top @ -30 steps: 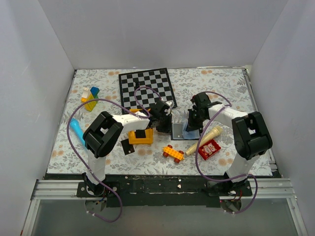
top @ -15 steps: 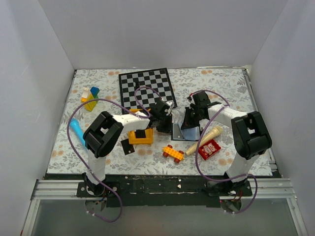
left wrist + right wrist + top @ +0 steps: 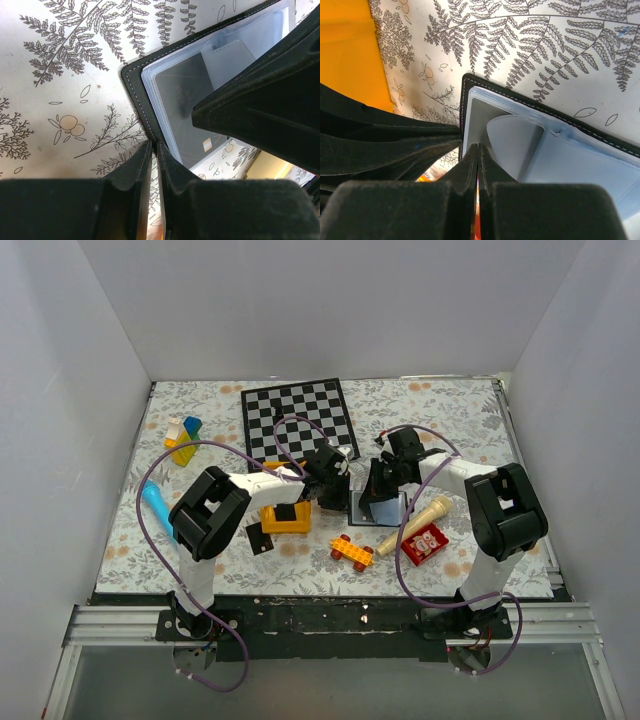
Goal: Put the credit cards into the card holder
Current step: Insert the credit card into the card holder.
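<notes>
The card holder [image 3: 388, 508] lies open on the mat, black outside [image 3: 131, 75] and blue-grey with clear pockets inside [image 3: 580, 160]. My left gripper [image 3: 331, 486] is shut on its black edge [image 3: 152, 146] and pins that side. My right gripper [image 3: 383, 480] is shut with no card in it. A thin dark credit card sits in a clear pocket [image 3: 182, 95]. Another black card [image 3: 285, 512] lies on the yellow block. A third card [image 3: 259, 538] lies on the mat to the block's left.
A chessboard [image 3: 297, 418] lies behind the grippers. A yellow block [image 3: 290, 524], an orange brick car [image 3: 351, 551], a cream cone [image 3: 415, 522] and a red box [image 3: 425, 543] lie in front. Coloured bricks [image 3: 183, 437] and a blue tool [image 3: 155, 502] are at the left.
My right gripper has moved left over the open card holder. The left gripper has stayed on the holder's edge.
</notes>
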Robot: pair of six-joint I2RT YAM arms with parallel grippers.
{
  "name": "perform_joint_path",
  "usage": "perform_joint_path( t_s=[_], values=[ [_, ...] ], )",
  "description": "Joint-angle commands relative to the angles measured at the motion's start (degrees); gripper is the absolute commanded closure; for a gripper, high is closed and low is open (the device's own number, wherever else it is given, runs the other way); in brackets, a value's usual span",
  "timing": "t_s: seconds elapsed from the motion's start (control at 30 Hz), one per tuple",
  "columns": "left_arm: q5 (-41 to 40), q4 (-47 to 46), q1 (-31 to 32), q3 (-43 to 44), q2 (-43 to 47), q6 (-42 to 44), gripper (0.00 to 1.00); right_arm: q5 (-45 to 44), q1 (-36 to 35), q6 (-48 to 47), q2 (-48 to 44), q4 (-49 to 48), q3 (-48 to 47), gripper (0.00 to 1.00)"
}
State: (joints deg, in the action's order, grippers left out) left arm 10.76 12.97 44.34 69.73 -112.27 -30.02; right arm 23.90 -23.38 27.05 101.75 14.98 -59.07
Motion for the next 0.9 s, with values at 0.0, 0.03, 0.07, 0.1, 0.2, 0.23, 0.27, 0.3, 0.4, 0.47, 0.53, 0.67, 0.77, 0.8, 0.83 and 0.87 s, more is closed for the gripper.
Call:
perform_joint_path(
  t_s=[0.0, 0.03, 0.07, 0.1, 0.2, 0.23, 0.27, 0.3, 0.4, 0.47, 0.53, 0.67, 0.77, 0.8, 0.83, 0.87],
  values=[
    [-0.5, -0.1, 0.3, 0.2, 0.8, 0.4, 0.91, 1.2, -0.2, 1.0, 0.5, -2.2, 0.8, 0.99],
    [-0.7, -0.2, 0.2, 0.2, 1.3, 0.5, 0.91, 1.1, -0.2, 1.0, 0.5, -2.2, 1.0, 0.99],
    [-0.9, -0.2, 0.2, 0.1, 1.6, 0.4, 0.91, 1.1, -0.2, 0.9, 0.6, -2.3, 1.0, 0.99],
    [-1.0, -0.3, 0.2, 0.0, 1.9, 0.4, 0.91, 1.0, -0.2, 0.8, 0.7, -2.2, 1.0, 0.99],
    [-1.4, -0.4, 0.2, -0.2, 2.8, 0.3, 0.92, 0.8, -0.2, 0.7, 0.9, -2.5, 1.1, 0.99],
    [-1.5, -0.6, 0.2, -0.4, 3.3, 0.1, 0.92, 0.7, -0.2, 0.8, 0.9, -2.7, 1.2, 0.99],
    [-1.7, -1.0, 0.2, -0.6, 4.2, -0.1, 0.93, 0.7, -0.2, 0.8, 1.0, -2.7, 1.3, 0.99],
    [-1.8, -1.6, 0.2, -1.4, 5.5, -0.3, 0.93, 0.7, -0.2, 0.7, 1.2, -2.7, 1.3, 0.99],
    [-3.1, -2.8, 0.2, -2.5, 9.6, -0.4, 0.93, 0.7, -0.2, 0.8, 1.5, -3.2, 1.6, 0.99],
    [-4.0, -2.9, 0.4, -2.8, 12.1, -0.5, 0.93, 0.7, -0.2, 0.9, 1.7, -3.4, 1.7, 0.99],
    [-4.3, -3.6, 0.8, -3.0, 14.7, -0.3, 0.93, 0.6, -0.2, 1.0, 1.8, -3.6, 1.9, 0.99],
    [-1.6, -7.1, 2.4, -3.4, 17.5, 1.9, 0.92, 0.4, -0.2, 0.9, 1.9, -3.7, 2.0, 0.99],
    [-0.9, -8.7, 3.6, -3.4, 17.2, 2.3, 0.92, 0.7, -0.2, 1.3, 1.3, -4.2, 2.0, 0.99],
    [-0.9, -8.8, 3.7, -3.3, 16.4, 2.1, 0.92, 0.9, -0.2, 1.3, 0.8, -4.3, 1.9, 0.99],
    [-1.0, -8.6, 3.7, -3.3, 15.8, 1.6, 0.93, 0.8, -0.2, 1.3, 0.1, -4.1, 1.9, 0.99],
    [-1.7, -8.0, 3.7, -3.5, 15.2, 1.1, 0.93, 0.4, -0.2, 1.3, -0.8, -3.9, 1.9, 0.99]
  ],
)
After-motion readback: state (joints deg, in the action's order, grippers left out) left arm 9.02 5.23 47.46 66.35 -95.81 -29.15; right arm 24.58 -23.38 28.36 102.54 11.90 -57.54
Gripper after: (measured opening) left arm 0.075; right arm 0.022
